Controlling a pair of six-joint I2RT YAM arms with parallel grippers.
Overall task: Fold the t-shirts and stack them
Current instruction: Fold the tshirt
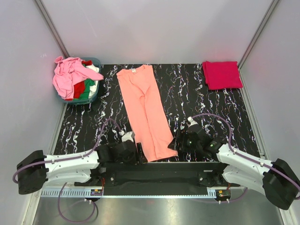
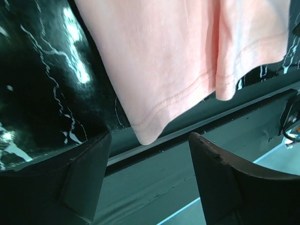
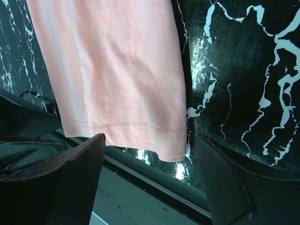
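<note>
A salmon-orange t-shirt (image 1: 144, 110), folded lengthwise into a long strip, lies on the black marbled table (image 1: 197, 101) with its collar far and its hem near. My left gripper (image 1: 140, 153) sits at the hem's left corner. In the left wrist view the gripper (image 2: 150, 150) is open, and the hem corner (image 2: 146, 133) hangs over the table's edge between the fingers without touching them. My right gripper (image 1: 177, 143) is at the hem's right corner; it is open (image 3: 150, 143) around the stitched hem (image 3: 140, 126). A folded crimson-pink t-shirt (image 1: 221, 74) lies far right.
A teal tub (image 1: 92, 96) at the far left holds a heap of shirts: light pink (image 1: 68, 77) on top, red, green and white beneath. A metal rail (image 1: 154, 177) runs along the table's near edge. Grey walls close in both sides and the back.
</note>
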